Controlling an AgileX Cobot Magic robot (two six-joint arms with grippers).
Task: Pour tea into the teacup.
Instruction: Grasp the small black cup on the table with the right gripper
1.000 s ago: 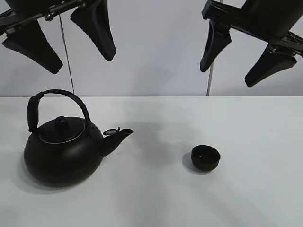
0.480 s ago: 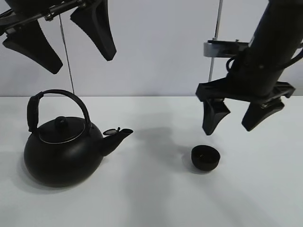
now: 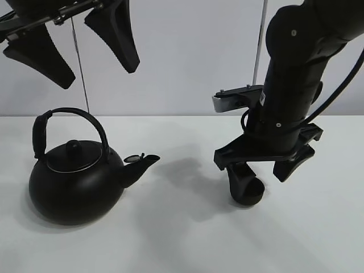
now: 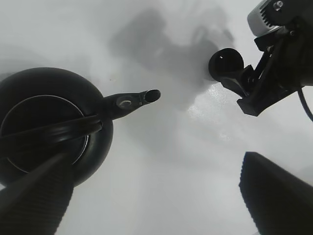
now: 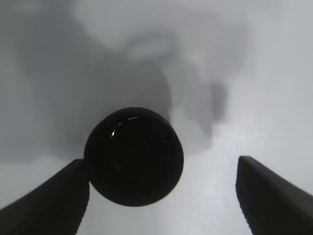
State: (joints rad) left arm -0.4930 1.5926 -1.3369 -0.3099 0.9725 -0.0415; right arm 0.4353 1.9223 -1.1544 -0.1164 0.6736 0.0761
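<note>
The teacup (image 3: 251,194), small, black and bowl-shaped, stands on the white table right of centre. My right gripper (image 3: 266,173) is open and low over it. One finger stands in front of the cup's left side, the other is to its right. In the right wrist view the teacup (image 5: 133,155) sits between the open fingers, close against one finger (image 5: 46,200). The black kettle (image 3: 74,182) with arched handle stands at the left, spout toward the cup. My left gripper (image 3: 79,45) is open and empty, high above the kettle. The left wrist view shows the kettle (image 4: 44,127) and teacup (image 4: 226,62).
The white table (image 3: 182,244) runs to a pale back wall. Two thin vertical cables hang behind the arms. The right arm's thick black forearm (image 3: 296,74) stands above the cup.
My right arm has come down from high at the upper right to the teacup, its open fingers now on either side of it. The left gripper, kettle and cup have not moved.
</note>
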